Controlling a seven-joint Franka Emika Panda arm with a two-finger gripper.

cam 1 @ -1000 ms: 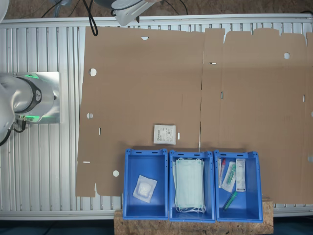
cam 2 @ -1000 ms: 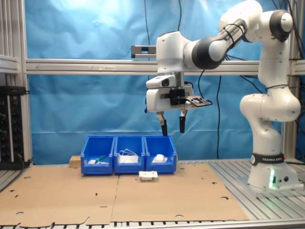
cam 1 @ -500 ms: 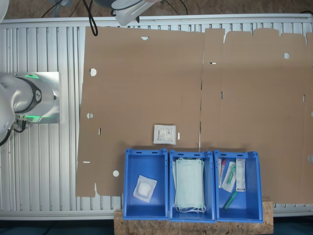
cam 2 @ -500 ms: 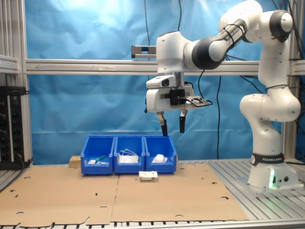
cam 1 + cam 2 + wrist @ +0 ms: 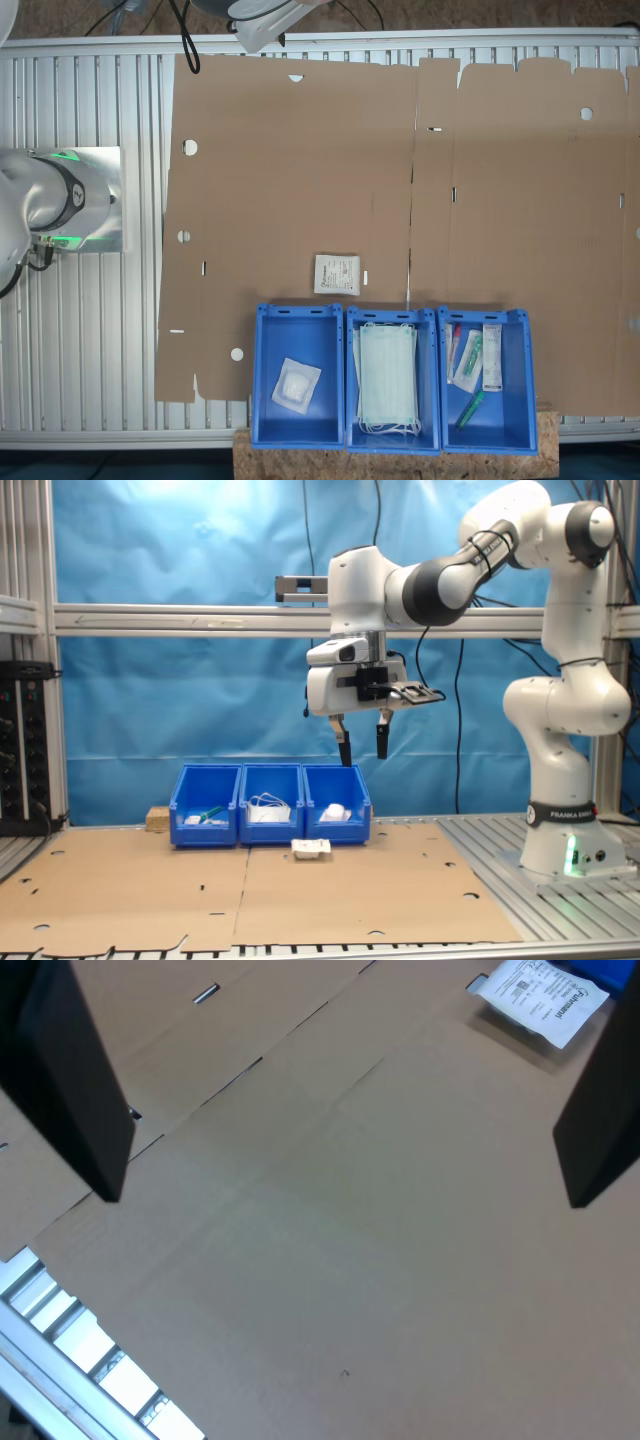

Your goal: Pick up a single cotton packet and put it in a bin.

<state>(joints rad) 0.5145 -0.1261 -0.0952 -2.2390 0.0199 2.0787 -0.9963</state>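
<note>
1. Gripper (image 5: 361, 746): black two-fingered parallel gripper on the white arm, fingers pointing down, spread apart and empty. It hangs high above the flat brown cardboard sheet (image 5: 300, 180), well clear of the cotton packet; a height that looks suited to surveying before a descent.
2. Cotton packet (image 5: 337, 273): small flat square white packet with fine grey print, lying face-up on the cardboard sheet, just beside the bin's near wall, apart from it, ungrasped. In the second exterior view it sits in front of the bin row (image 5: 311, 848); in the wrist view it lies off to one corner (image 5: 541, 998), so the gripper is not yet centred over it.
3. Bin (image 5: 266, 380): deep rectangular blue plastic bin with slotted rim, end one of three side by side. It holds a plain white padded packet (image 5: 298, 385), probably the like-with-like destination.
4. Middle blue bin (image 5: 352, 435): touching the bin, stacked with pale green face masks (image 5: 388, 375).
5. Far blue bin (image 5: 524, 390): two along from the bin, holding long narrow packets and green-tipped items (image 5: 472, 362).
</note>
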